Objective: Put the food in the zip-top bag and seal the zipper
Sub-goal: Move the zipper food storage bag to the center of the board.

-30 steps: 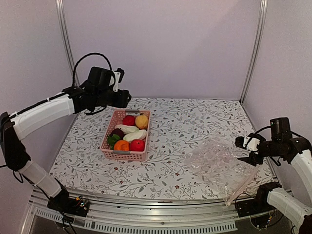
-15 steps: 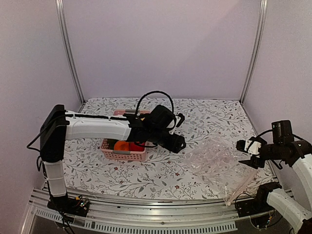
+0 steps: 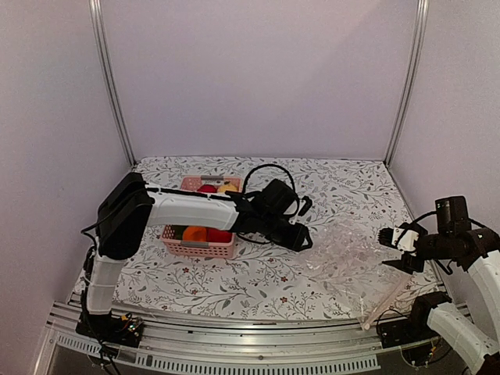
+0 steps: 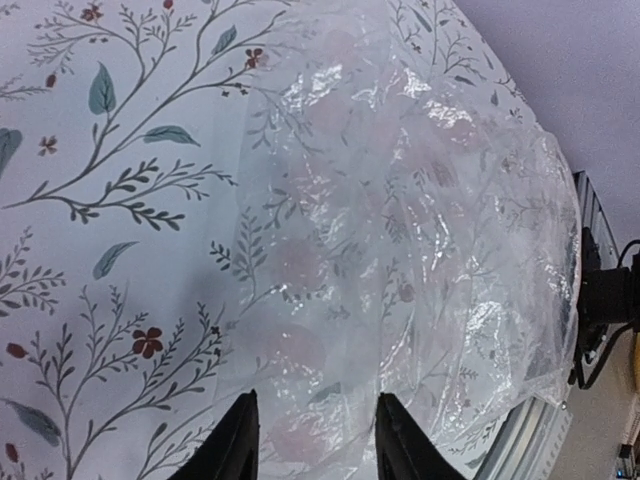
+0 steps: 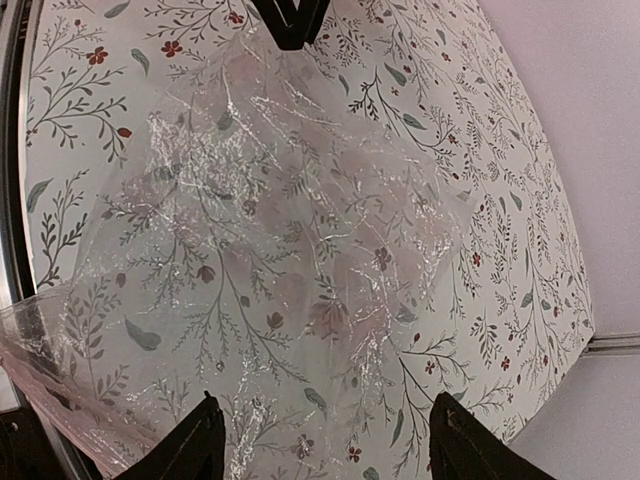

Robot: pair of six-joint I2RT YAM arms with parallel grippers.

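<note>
The clear crinkly zip-top bag [image 3: 351, 264] lies flat on the floral table at the right front. I cannot make out its zipper strip. My left gripper [image 3: 302, 237] reaches across the basket to the bag's left edge, open and empty; in the left wrist view its fingers [image 4: 315, 442] hover over the bag [image 4: 420, 240]. My right gripper [image 3: 393, 238] is open and empty at the bag's right side, above the bag [image 5: 280, 230] in the right wrist view [image 5: 325, 438]. The food sits in the pink basket [image 3: 197, 248]: a red piece [image 3: 207, 188], a yellow one [image 3: 227, 187], an orange one [image 3: 194, 233], another red one [image 3: 219, 235]. The rest is hidden by my left arm.
My left arm [image 3: 195, 209] spans over the basket. The bag's lower right corner [image 3: 373, 316] overhangs the table's front rail. Lilac walls and metal posts enclose the table on three sides. The left gripper's tips [image 5: 290, 20] show at the top of the right wrist view.
My left arm has swung from high at the back left, across the basket, down to the bag's left edge. My right gripper has barely moved.
</note>
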